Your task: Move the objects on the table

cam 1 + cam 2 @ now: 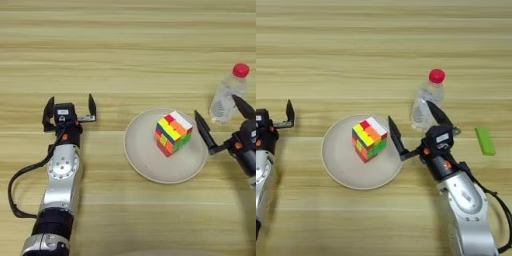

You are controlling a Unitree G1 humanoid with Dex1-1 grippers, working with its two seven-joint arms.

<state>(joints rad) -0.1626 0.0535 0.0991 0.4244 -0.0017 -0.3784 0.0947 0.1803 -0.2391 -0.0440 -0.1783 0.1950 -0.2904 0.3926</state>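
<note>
I see the puzzle cube (173,133) on the plate (145,155) (mid-table), with the bottle (427,101) behind-right of it.

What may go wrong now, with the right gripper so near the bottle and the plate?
The right gripper is open, one finger in front of the upright bottle; a sideways nudge might topple it. Its other finger overlaps the plate rim and could, if lowered, shift the plate and the cube on it.

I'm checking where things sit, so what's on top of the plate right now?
Only the puzzle cube sits on the plate, toward its far right part. The bottle stands off it on the table. The cube covers the plate surface beneath it.
</note>
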